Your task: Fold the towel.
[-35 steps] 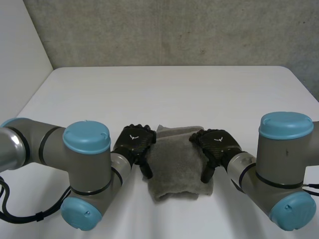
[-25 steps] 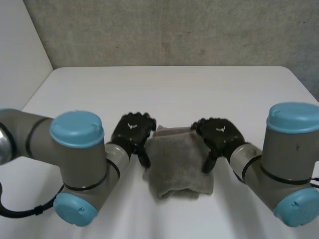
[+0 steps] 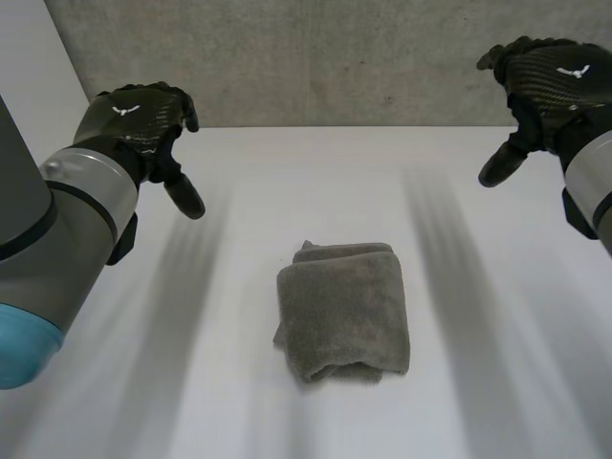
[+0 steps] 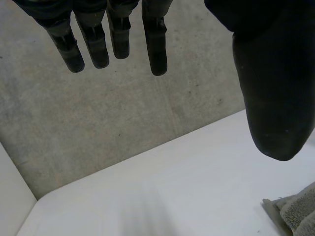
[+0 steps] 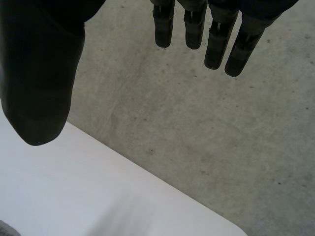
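Grey terry towel lay folded into a thick, roughly square bundle on the white surface, about midway between its left and right edges and well clear of the far edge. A small corner of cloth stuck out at the bundle's far left side.

The left robot hand hung in the air over the far left corner of the surface, well apart from the towel. Its fingers were straight and stood wide of the thumb, holding nothing. The right robot hand hung over the far right corner, equally clear of the towel, with fingers straight, thumb wide apart, and nothing in its grasp. A grey concrete wall stood beyond the far edge.
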`<state>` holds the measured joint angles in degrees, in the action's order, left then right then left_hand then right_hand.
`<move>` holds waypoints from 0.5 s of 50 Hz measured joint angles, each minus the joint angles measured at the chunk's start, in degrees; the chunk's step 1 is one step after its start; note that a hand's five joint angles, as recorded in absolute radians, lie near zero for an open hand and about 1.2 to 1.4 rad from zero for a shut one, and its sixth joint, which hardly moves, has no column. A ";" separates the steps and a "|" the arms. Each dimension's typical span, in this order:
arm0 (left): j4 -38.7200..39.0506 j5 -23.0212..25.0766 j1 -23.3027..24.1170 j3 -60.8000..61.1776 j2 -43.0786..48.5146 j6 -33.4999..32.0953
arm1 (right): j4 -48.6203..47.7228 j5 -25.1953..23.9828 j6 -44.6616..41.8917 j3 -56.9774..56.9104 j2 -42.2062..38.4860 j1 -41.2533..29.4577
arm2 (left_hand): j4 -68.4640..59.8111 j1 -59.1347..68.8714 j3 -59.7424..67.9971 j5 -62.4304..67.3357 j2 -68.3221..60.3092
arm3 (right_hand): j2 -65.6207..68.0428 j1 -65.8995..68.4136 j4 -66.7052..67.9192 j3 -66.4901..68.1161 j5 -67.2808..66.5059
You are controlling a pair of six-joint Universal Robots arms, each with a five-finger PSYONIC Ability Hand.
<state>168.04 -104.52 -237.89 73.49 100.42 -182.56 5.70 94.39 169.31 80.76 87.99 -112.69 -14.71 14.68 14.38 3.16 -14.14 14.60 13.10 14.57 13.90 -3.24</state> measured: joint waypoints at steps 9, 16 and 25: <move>-2.32 -0.13 -1.33 -1.02 -0.53 4.87 | 3.82 -0.36 -0.01 -0.91 -0.22 0.10 | 0.00 0.00 0.00 -0.01 0.06 | 0.00 0.00 0.00 0.00 0.00; -2.53 0.08 -1.90 -0.95 -0.59 5.76 | 4.10 -0.63 0.05 -0.60 -0.46 0.15 | 0.00 0.00 0.00 -0.01 0.06 | 0.00 0.00 0.00 0.00 0.00; -2.44 0.13 -1.89 -0.78 -0.62 5.72 | 3.80 -1.76 -0.03 0.46 -0.75 -0.40 | 0.00 0.00 0.00 -0.01 0.06 | 0.00 0.00 0.00 0.00 0.00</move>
